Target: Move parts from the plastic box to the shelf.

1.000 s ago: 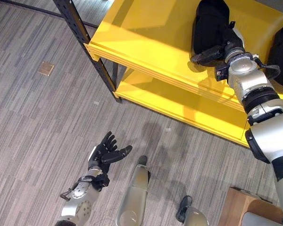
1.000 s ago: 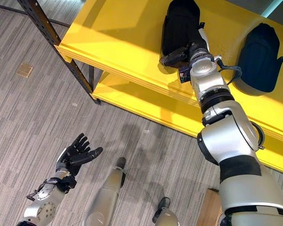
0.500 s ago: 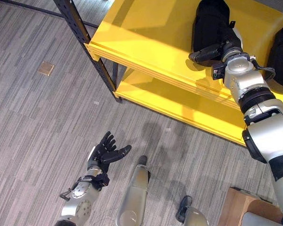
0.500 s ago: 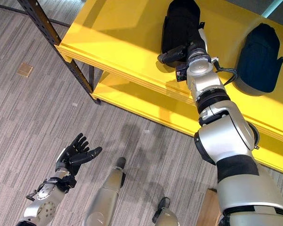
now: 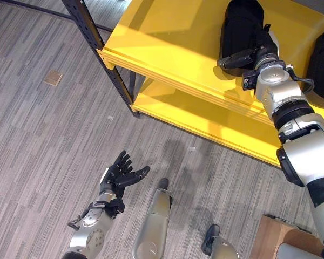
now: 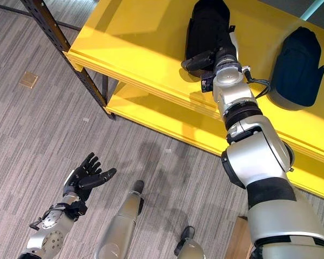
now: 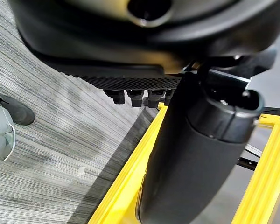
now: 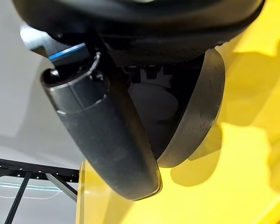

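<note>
The right hand (image 6: 218, 53) reaches up over the top deck of the yellow shelf (image 6: 135, 38) and rests against the near end of a black moulded part (image 6: 206, 24), a bulky rounded shell that lies on the deck with its long side running away from the robot. In the right wrist view the thumb (image 8: 100, 135) stretches alongside the part's curved rim (image 8: 196, 116), with the fingers tucked inside the hollow, so whether they clamp the wall or merely touch it cannot be told. A second black part (image 6: 297, 62) of similar build sits farther to the right on the same deck, well apart from the first. The left hand (image 5: 119, 175) hangs low over the grey striped floor (image 5: 38, 135), palm facing inward, fingers spread and relaxed, holding nothing. The part looks like a stiff, thin-walled plastic casing: probably light for its bulk, rigid enough not to sag, with a smooth matte skin that could slide on the painted deck. The rim of the open end seems the sensible place to take hold, thumb outside and fingers inside; the domed back offers little purchase.
</note>
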Robot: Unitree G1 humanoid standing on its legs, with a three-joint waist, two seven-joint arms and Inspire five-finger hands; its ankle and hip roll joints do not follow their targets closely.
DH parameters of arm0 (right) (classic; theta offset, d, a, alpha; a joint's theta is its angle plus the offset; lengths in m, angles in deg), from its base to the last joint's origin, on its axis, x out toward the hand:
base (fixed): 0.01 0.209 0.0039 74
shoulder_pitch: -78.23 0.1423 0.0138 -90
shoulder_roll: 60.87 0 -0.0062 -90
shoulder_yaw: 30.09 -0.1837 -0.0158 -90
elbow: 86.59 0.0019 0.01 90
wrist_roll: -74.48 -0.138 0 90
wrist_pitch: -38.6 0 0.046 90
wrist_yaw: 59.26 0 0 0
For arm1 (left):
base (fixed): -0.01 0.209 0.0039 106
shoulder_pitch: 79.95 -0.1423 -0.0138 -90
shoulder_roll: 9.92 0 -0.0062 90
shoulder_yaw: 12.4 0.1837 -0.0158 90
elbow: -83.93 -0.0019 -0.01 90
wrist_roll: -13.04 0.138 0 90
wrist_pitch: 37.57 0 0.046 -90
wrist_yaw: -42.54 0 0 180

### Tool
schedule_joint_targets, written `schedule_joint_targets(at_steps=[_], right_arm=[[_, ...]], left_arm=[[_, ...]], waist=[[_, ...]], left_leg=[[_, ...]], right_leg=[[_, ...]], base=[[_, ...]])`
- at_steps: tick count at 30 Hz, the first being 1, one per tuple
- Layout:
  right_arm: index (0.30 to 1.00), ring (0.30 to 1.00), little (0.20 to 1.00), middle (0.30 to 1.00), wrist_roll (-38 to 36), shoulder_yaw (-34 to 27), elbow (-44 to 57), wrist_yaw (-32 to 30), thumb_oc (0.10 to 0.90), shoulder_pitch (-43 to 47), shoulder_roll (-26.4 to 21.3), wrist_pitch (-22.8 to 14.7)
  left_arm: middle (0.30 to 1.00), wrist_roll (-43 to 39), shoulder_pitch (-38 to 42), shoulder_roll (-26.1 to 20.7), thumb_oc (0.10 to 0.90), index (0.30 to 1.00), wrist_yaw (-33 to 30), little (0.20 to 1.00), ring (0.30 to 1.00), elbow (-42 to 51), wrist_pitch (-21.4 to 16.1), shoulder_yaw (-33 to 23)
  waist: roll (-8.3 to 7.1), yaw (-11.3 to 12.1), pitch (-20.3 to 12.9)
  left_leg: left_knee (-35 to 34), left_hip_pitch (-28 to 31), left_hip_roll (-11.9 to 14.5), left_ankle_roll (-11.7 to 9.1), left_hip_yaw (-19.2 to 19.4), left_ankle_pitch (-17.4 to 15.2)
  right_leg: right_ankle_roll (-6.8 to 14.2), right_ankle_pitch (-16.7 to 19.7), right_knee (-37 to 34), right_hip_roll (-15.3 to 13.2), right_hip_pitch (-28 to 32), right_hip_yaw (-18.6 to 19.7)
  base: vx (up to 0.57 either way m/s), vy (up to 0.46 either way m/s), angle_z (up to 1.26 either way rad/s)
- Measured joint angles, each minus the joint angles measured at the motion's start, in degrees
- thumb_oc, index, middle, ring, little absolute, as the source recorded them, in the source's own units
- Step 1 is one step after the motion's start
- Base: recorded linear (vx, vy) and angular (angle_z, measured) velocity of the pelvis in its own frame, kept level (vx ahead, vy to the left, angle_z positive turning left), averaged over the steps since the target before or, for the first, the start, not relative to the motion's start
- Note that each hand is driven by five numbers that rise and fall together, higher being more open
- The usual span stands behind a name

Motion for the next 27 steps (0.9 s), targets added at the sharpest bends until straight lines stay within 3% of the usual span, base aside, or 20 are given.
schedule_joint_targets(at_steps=[27], right_arm=[[1.0,1.0,1.0,1.0,-2.29,-5.55,-0.04,-4.88,0.9,0.05,1.89,-0.65]], left_arm=[[1.0,-0.04,1.63,-0.03,0.9,1.0,-1.29,1.0,1.0,0.0,-0.02,1.18]], waist=[[0.04,0.0,-0.02]], left_leg=[[-0.2,-0.32,-0.09,-0.01,-0.01,0.0]], right_leg=[[0.11,0.07,-0.73,0.0,0.01,0.03]], base=[[0.0,0.0,0.0]])
